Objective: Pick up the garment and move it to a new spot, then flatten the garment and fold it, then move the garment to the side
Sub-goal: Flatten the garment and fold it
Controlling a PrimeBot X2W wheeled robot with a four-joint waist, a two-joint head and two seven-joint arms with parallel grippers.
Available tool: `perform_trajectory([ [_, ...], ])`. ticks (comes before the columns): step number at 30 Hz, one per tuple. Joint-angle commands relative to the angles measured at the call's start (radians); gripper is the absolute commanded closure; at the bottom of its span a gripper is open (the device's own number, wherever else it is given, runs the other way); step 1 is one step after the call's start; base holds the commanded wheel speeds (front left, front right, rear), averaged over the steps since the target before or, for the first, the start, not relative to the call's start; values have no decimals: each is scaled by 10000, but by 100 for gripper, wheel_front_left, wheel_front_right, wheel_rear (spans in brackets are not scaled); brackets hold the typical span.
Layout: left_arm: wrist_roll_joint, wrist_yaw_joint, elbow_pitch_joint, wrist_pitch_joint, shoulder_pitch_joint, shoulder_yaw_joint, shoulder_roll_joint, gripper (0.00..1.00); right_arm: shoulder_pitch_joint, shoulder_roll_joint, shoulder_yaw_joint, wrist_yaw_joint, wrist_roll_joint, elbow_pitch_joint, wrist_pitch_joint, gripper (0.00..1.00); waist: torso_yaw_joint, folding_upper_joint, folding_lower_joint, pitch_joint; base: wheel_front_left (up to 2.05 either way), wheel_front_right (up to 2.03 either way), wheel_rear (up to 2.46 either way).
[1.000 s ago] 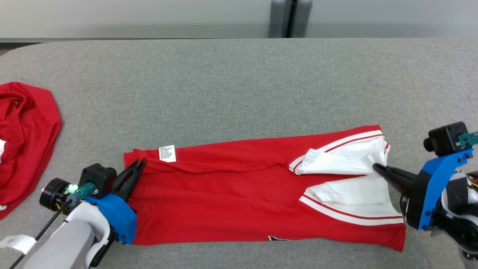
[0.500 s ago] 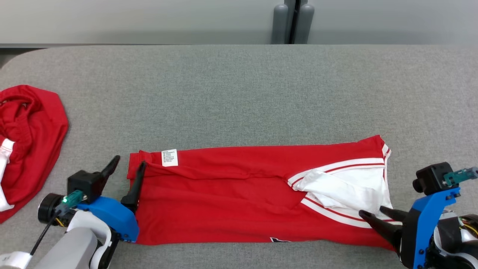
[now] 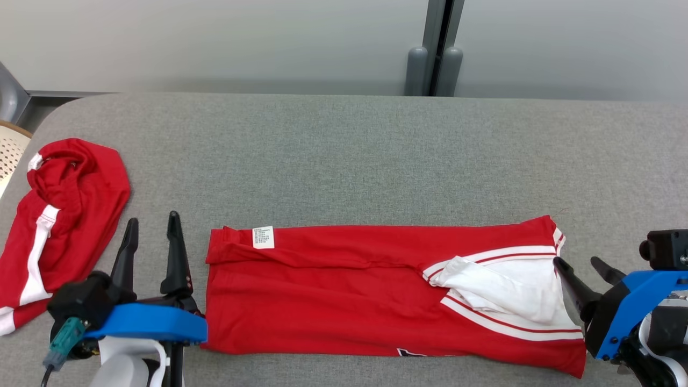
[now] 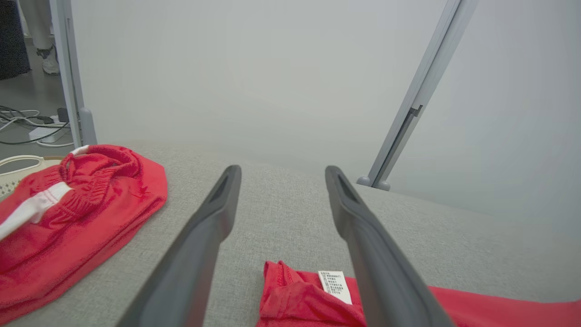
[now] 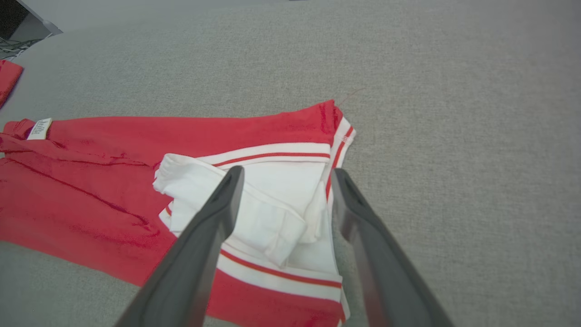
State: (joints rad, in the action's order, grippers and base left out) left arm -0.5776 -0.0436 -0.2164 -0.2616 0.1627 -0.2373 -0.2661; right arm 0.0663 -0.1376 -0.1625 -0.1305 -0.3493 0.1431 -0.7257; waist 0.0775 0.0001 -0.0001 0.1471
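Head view: dark print at garment near edge cut off by fold, unreadable. Garment folded lengthwise, flat on desk, between both grippers. Left gripper fingers apart, just beside label end. Right gripper fingers apart at white-striped end.
Left wrist view: garment corner cut by bottom edge, low between fingers.
Right wrist view: white folds beneath spread fingers; contact unclear.

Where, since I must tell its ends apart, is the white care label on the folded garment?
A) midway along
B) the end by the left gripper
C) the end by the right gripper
B: the care label sits at the corner of the folded garment nearest the left gripper.
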Motion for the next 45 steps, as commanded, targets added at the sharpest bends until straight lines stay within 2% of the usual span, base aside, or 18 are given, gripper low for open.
perform_trajectory([
  [1,274,97,117,-40,-248,299,236,0,221,251,-250,-5,328,-380,375,0,44,-1,1,-116,0,0,0],
  [5,829,369,110,-41,-730,827,570,0,480,716,-918,-5,1155,-1477,843,0,65,-1,1,-255,0,0,0],
  [9,1490,614,-59,-42,-1077,884,419,0,855,864,-1255,-5,1529,-2454,1200,0,44,-1,1,-289,0,0,0],
  [19,2029,801,-381,-42,-927,841,349,0,1826,864,-1053,-5,1053,-5501,1823,0,187,-1,1,-272,0,0,0],
  [24,2026,836,-340,-43,-842,855,355,0,2327,884,-985,-5,1423,-6605,1901,0,238,-1,1,-184,0,0,0],
  [30,2007,849,-388,-43,-817,792,401,0,2636,984,-230,-19,1514,-7499,1711,0,260,-1,1,-139,0,0,0],
  [31,1997,854,-395,-43,-808,783,412,0,2634,1004,-94,-30,1569,-7617,1613,14,268,-1,1,-137,0,0,0],
  [33,1986,862,-413,-43,-790,760,421,0,2632,1057,207,-48,1607,-7690,1603,100,285,-1,1,-133,0,0,0],
  [38,1972,841,-374,-43,-806,749,391,0,2601,882,-246,-4,2112,-7096,2013,100,256,-1,1,-125,0,0,0],
  [45,1926,755,-210,-43,-974,815,321,0,2406,841,-1569,-1,3269,-4976,1636,100,39,-1,1,-134,0,0,0],
])
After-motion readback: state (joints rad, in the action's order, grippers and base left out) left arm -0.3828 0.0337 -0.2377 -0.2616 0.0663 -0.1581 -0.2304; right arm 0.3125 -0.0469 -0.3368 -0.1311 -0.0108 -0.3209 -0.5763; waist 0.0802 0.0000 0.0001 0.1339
